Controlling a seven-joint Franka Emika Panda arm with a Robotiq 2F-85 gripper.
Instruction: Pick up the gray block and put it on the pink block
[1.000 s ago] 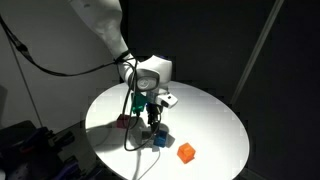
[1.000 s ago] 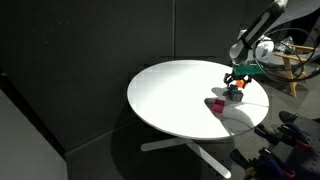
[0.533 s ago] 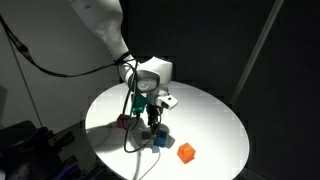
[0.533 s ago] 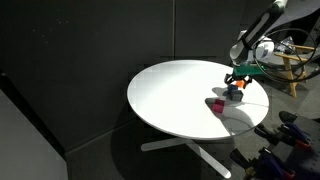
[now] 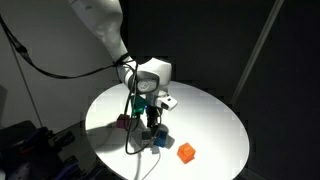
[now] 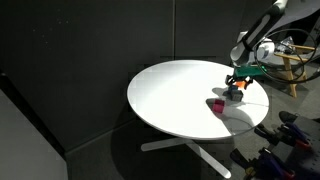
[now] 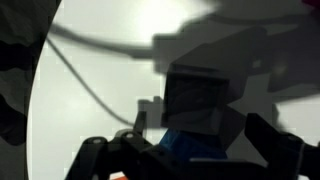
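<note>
Found, in an exterior view, three blocks on the table (image 5: 215, 120): left block (image 5: 123, 121) left of the gripper (image 5: 150, 124), middle block (image 5: 158, 141) just before it, right block (image 5: 186, 153) farther right, apart; in the wrist view, fourth block (image 7: 205, 100) just above the middle block.

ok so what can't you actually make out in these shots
gripper: open, but details unclear; tiny in both exterior views, dark and backlit in the wrist view.
gray block: only a shadowy square in the wrist view; it is not gripped.
pink block: too small for detail in both exterior views.
</note>
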